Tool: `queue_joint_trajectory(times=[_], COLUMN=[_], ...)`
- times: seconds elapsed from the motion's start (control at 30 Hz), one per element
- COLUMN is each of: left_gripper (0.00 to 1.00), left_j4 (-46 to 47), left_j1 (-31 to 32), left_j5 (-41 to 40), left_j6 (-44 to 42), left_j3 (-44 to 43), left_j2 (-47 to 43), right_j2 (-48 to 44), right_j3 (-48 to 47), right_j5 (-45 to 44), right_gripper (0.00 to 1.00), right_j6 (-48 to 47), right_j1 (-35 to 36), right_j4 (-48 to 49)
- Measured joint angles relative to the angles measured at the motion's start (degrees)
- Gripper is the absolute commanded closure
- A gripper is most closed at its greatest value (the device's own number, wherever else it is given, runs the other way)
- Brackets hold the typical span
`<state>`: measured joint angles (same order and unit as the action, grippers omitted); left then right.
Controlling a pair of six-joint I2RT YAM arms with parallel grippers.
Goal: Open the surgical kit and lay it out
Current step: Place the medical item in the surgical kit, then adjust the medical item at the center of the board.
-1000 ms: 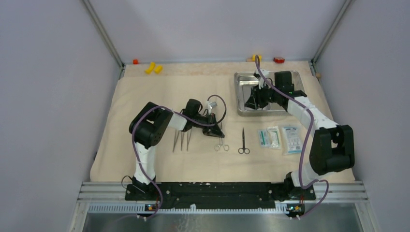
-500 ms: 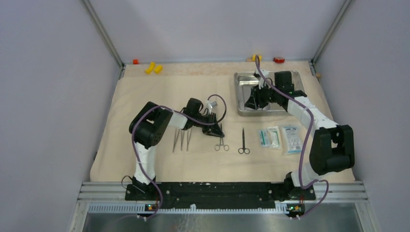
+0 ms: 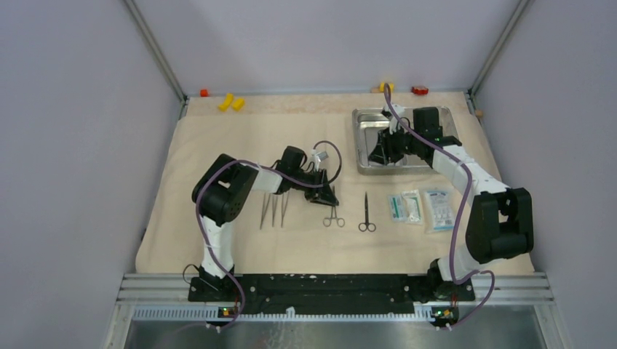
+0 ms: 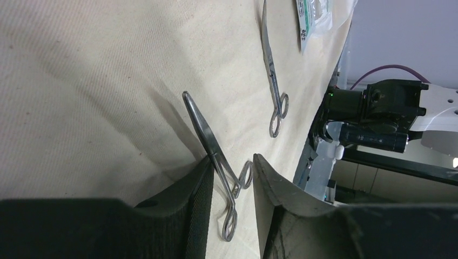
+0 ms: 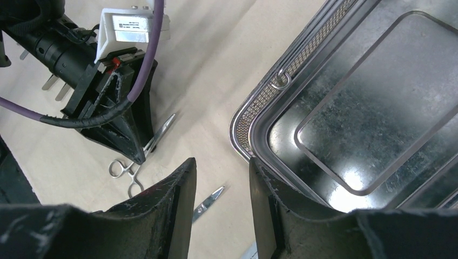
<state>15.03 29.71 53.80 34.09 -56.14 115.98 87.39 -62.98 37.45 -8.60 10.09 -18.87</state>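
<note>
On the desk, one beige cloth wrap (image 3: 218, 145) is spread flat, and on it the kit is laid out. Counted on it are three tweezers (image 3: 274, 211) side by side, one pair of forceps (image 3: 333, 217), one pair of scissors (image 3: 366, 211) and three sealed packets (image 3: 412, 206) in a row at the right. One steel tray (image 3: 361, 138) is set at the far right of the cloth. Three yellow blocks (image 3: 227, 102) and two red blocks (image 3: 419, 90) are seen along the far edge. Of the tray, a shiny floor with a raised rectangular panel and a mesh-walled rim are shown. Much of its inside is covered by the right arm in the top view and cut off in the right wrist view, so its full contents cannot be told. The left claw (image 4: 231, 157) is lowered over the forceps with its fingers parted. The forceps lie on the cloth between them, one shank against a finger, and are not clamped. The right claw (image 5: 222, 160) is held above the tray's near left corner, its fingers apart with nothing between them. The print on the packets is too small to be read.
</note>
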Motion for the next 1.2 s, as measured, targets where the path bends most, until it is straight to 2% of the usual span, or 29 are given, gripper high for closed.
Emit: queue_joint_trajectory(times=[0.37,0.63,0.93,1.2], left_gripper=[0.54,0.49,0.46,0.45], left_j4=[-2.3,-5.4,-7.9,-8.3], left_j1=[0.1,0.5,0.5,0.5], left_j5=[-3.6,-8.8,-13.4,-14.7], left_j6=[-2.1,-4.9,-9.1,-11.6], left_j3=[0.1,1.2,1.4,1.4], left_j2=[-2.4,-6.2,-11.8,-15.4], right_j2=[0.0,0.0,-0.9,7.2], right_j3=[0.0,1.2,7.5,5.7], right_j5=[0.0,0.0,-6.4,-9.2], right_gripper=[0.60,0.60,0.58,0.55], right_j6=[-1.1,-6.1,-13.4,-14.6], right_j1=[0.0,0.5,9.1,9.2], right_j4=[-0.2,-3.5,-8.3,-8.7])
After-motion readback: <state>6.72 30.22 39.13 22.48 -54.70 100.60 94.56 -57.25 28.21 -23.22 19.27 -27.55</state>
